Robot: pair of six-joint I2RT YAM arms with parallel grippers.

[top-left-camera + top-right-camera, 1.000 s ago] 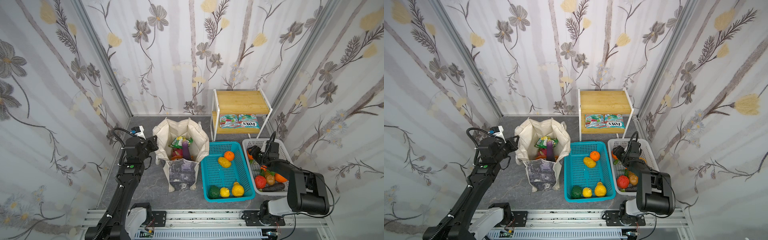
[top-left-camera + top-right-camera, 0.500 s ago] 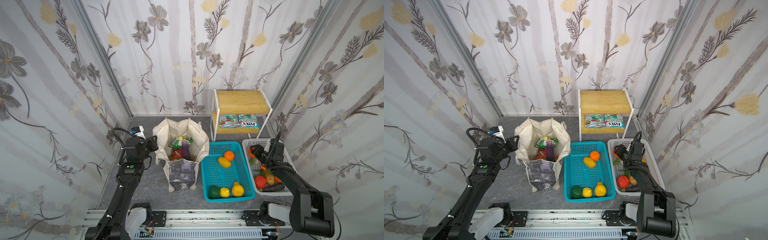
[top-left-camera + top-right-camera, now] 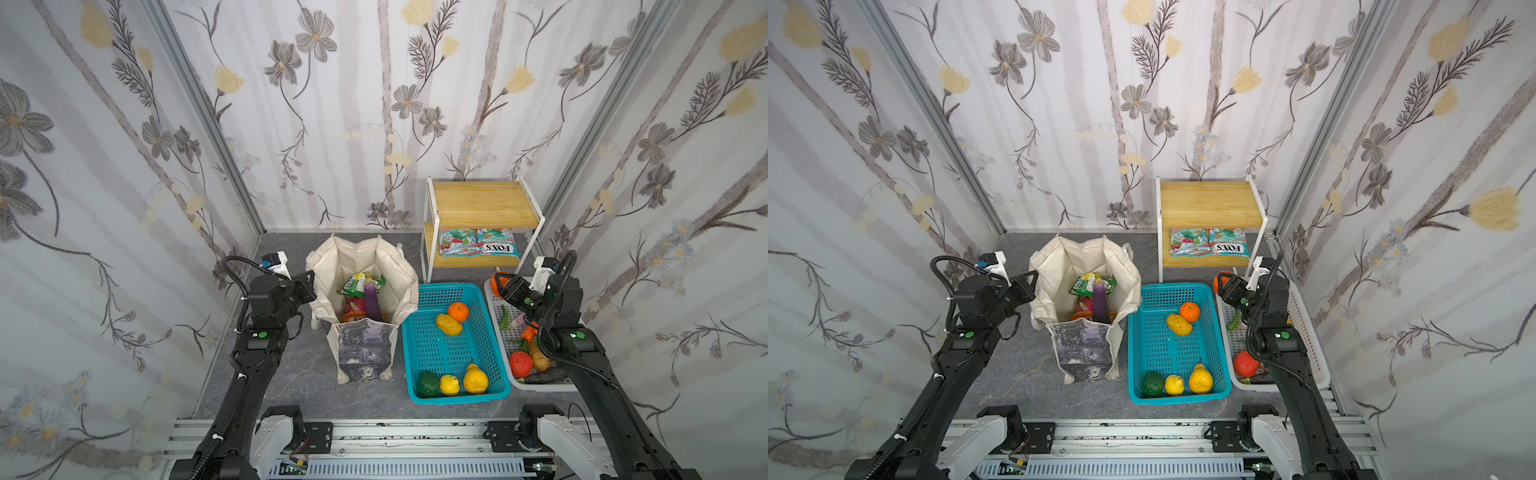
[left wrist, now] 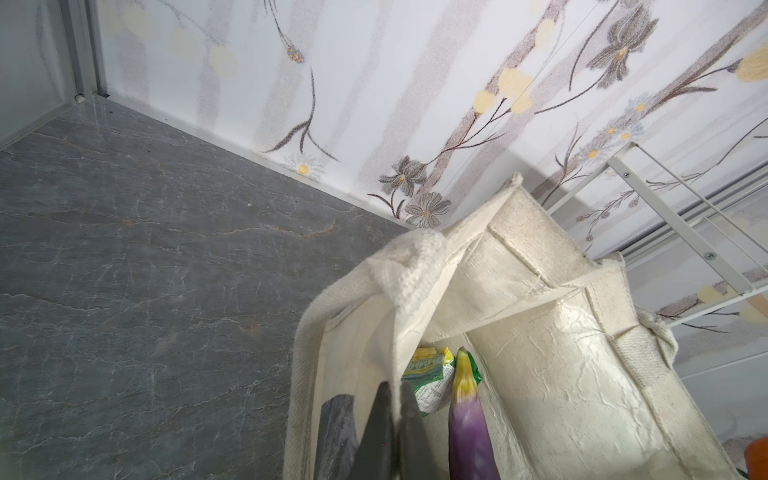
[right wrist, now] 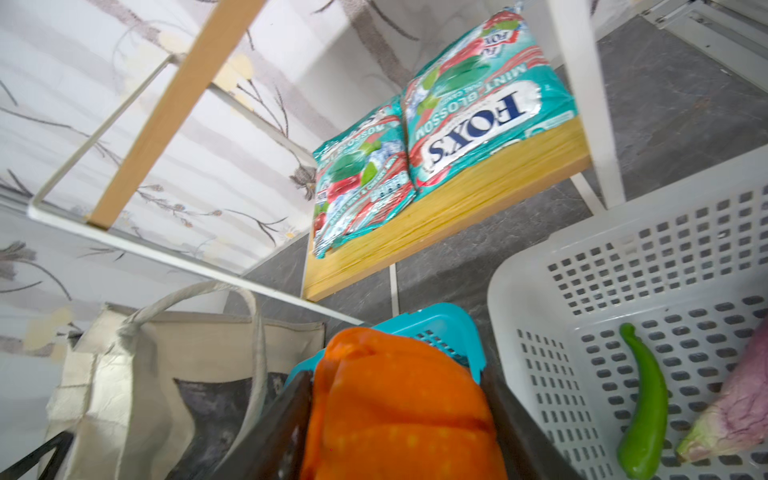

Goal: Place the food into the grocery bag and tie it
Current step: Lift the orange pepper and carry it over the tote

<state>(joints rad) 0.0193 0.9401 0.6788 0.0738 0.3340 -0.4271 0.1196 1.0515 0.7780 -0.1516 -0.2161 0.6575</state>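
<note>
Rim of cream canvas grocery bag [image 4: 540,374] is pinched by left gripper [image 4: 392,388] | orange toy fruit [image 5: 399,424] is clasped by right gripper [image 5: 395,376], beside white perforated plastic basket [image 5: 623,257]

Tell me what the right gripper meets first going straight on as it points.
Likely the far corner of the teal basket, just beyond the orange toy vegetable the right gripper holds; if it clears that, the white rack. Depth is unclear.

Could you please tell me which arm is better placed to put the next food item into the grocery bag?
Right. The right gripper holds an orange toy food, lifted near the white basket's corner, probably ready to carry across. The left gripper is shut on the grocery bag's rim, holding it open.
</note>
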